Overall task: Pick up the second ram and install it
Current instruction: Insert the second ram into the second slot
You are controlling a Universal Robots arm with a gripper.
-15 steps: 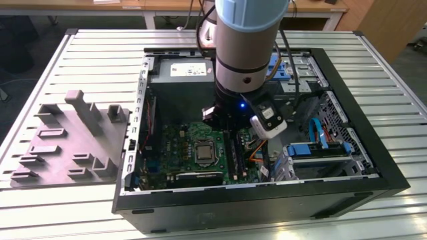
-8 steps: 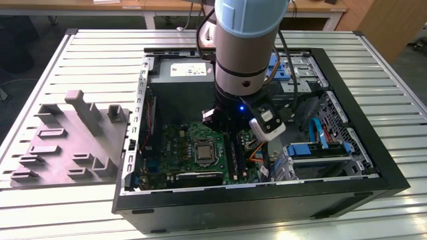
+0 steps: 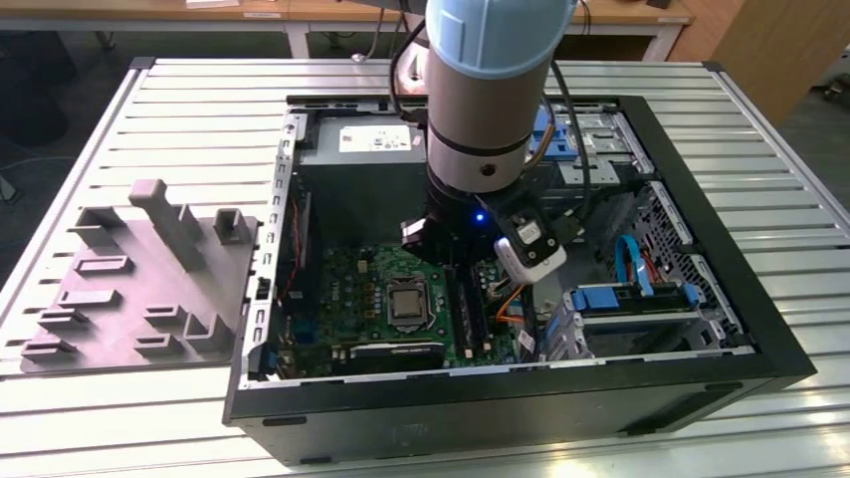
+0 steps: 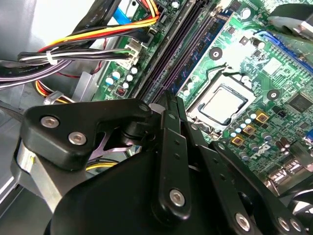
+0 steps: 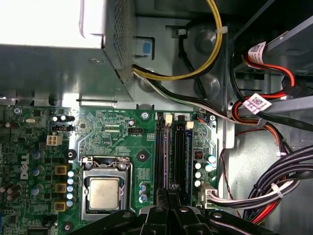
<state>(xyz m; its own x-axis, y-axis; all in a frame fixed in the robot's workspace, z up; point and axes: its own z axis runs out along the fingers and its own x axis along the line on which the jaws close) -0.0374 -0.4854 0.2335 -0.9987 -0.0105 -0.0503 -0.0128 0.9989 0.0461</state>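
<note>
A robotics lab or workshop, slatted aluminium work table point(image 3: 743, 129), opened desktop computer case point(image 3: 531, 408) lying on it, motherboard point(image 5: 112, 132) bared, grey slotted fixture block point(image 3: 146, 269) beside the case, robot arm point(image 3: 485, 90) reaching down into it, wooden-topped benches point(image 3: 624, 15) behind

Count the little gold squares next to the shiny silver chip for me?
3, in one row along a side of the silver processor in the first wrist view: first gold square, middle gold square, last gold square. None looks hidden.
</note>
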